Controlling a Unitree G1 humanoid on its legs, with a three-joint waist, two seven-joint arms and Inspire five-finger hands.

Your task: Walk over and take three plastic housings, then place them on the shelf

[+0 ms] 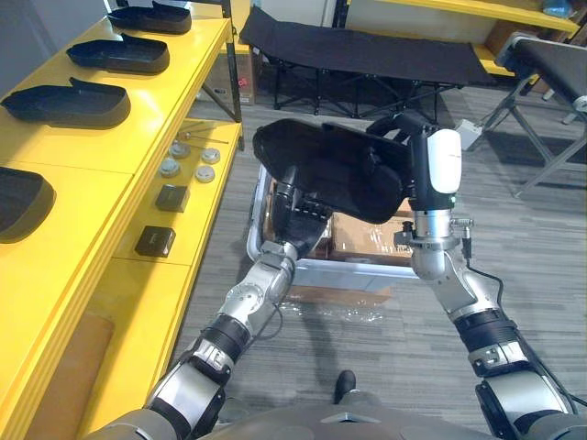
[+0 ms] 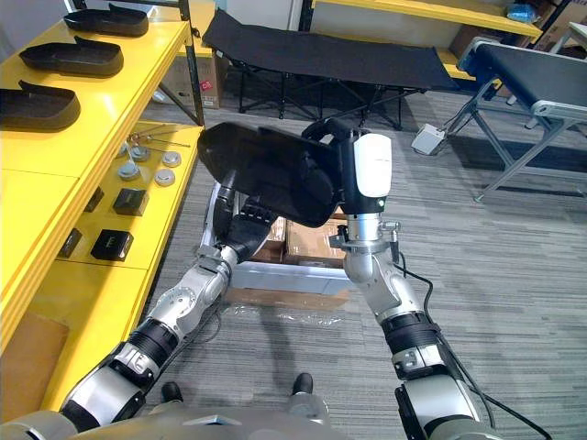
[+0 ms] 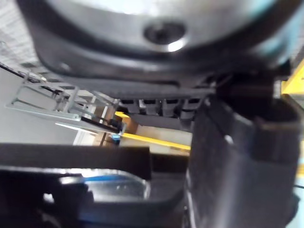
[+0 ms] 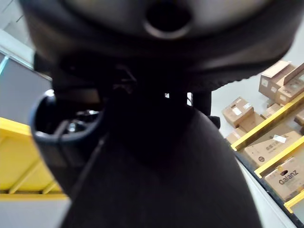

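Observation:
A large black plastic housing (image 1: 330, 170) hangs in the air between my two hands, over a plastic bin. My left hand (image 1: 295, 213) is under its left part, against the underside. My right hand (image 1: 404, 137), with a white cover on its back (image 1: 445, 160), is curled over the housing's right end. Several more black housings lie in a row on top of the yellow shelf (image 1: 138, 137) at the left, among them the nearest (image 1: 18, 202), the one behind it (image 1: 69, 103) and a further one (image 1: 119, 55).
A plastic bin (image 1: 353, 270) with cardboard boxes (image 1: 367, 240) stands on the floor below the held housing. The shelf's lower level carries round metal discs (image 1: 188, 160) and small black boxes (image 1: 171, 197). A black folding cot (image 1: 367, 50) stands behind, and a conveyor (image 2: 541, 78) is at the right.

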